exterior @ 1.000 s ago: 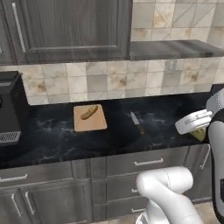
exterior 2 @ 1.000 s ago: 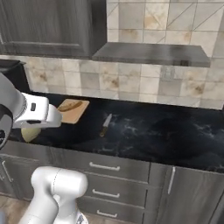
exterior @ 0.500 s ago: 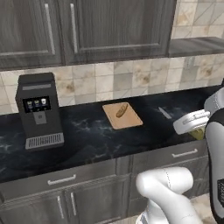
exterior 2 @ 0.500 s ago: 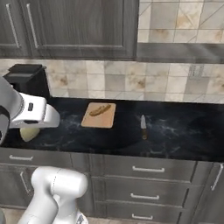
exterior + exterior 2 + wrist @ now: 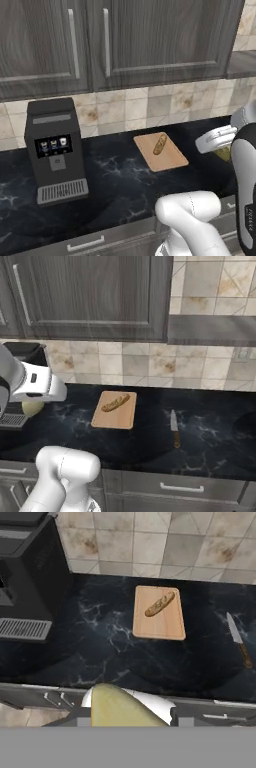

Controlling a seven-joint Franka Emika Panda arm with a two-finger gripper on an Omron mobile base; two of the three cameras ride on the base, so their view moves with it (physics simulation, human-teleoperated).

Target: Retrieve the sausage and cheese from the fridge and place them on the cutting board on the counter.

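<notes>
In hand view, cheese (image 5: 122, 707) sits pinched between jaws, low in frame, well short of cutting board (image 5: 158, 612) on the surface (image 5: 100, 647). Prob light, firm, bit waxy; grip across its flanks looks ok. Bread stick (image 5: 160, 604) already on board. No readable labels; coffee machine (image 5: 55, 150) icons too small.

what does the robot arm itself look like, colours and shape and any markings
The arm is glossy white, built of rounded, bulbous links. Its dark grey forearm section has a white rim and faint pale lettering low down, too small to read. The white hand block carries a small dark rectangular mark on its side. No loose cables show.
</notes>
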